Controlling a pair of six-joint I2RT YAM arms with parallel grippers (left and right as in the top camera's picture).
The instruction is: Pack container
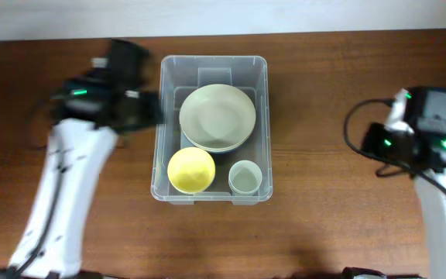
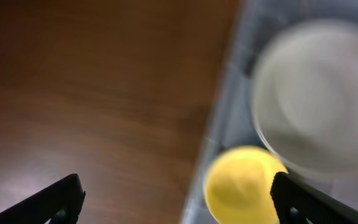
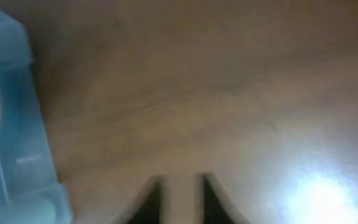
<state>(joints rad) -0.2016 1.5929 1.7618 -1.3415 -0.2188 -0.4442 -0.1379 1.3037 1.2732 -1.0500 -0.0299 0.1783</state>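
Note:
The clear plastic container [image 1: 214, 61] stands at the table's middle. Inside it are a stack of pale green plates [image 1: 217, 116], a yellow bowl [image 1: 191, 170] and a small pale cup [image 1: 245, 177]. My left gripper [image 1: 147, 111] hovers at the container's left wall, open and empty. The left wrist view is blurred: my wide-open fingers [image 2: 176, 199] straddle the container wall [image 2: 219, 124], with the yellow bowl [image 2: 241, 183] and a plate [image 2: 319, 93] below. My right gripper [image 1: 376, 144] is to the right of the container, over bare table. Its fingers [image 3: 182, 193] are almost together with nothing between them.
The brown wooden table [image 1: 324, 93] surrounds the container. The right wrist view, blurred, shows the container's corner [image 3: 17, 124] at its left edge. A black cable [image 1: 355, 124] loops beside the right arm. A pale wall edge runs along the table's far side.

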